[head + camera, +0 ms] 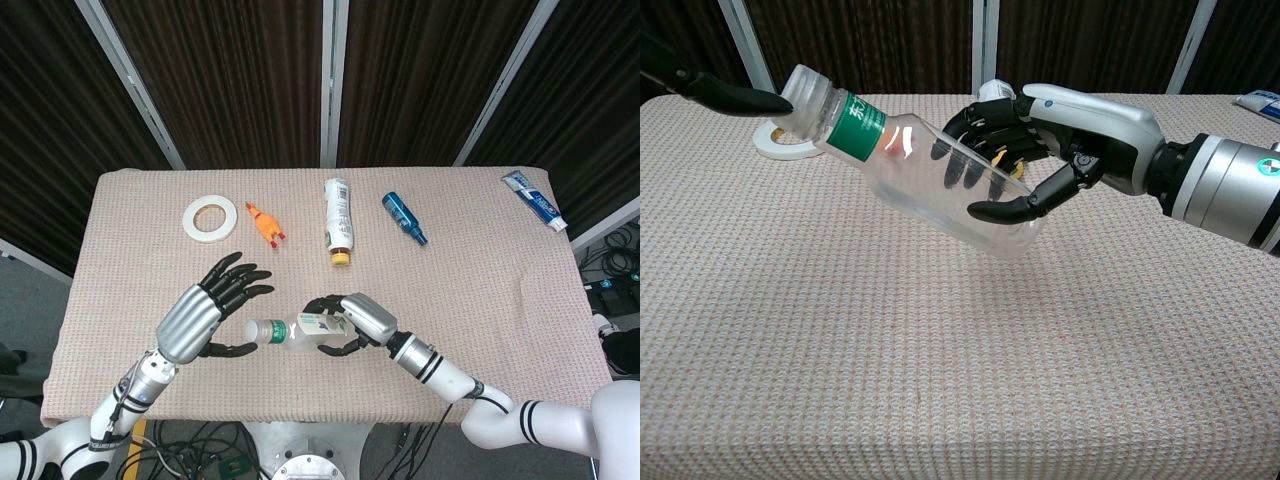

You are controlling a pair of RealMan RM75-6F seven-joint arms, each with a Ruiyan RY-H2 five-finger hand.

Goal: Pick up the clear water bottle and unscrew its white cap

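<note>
My right hand (355,322) (1060,150) grips the clear water bottle (295,331) (925,170) by its lower body and holds it tilted above the table, neck pointing toward my left. The bottle has a green label and a white cap (254,331) (805,90). My left hand (205,310) hovers beside the cap with fingers spread; its thumb tip (750,98) touches the cap's side. The other left fingers are apart from the bottle and hold nothing.
On the beige cloth table (500,290) lie a white tape ring (210,218), an orange rubber chicken (265,224), a white bottle with yellow cap (339,221), a blue bottle (404,217) and a toothpaste tube (536,200) at the far right corner.
</note>
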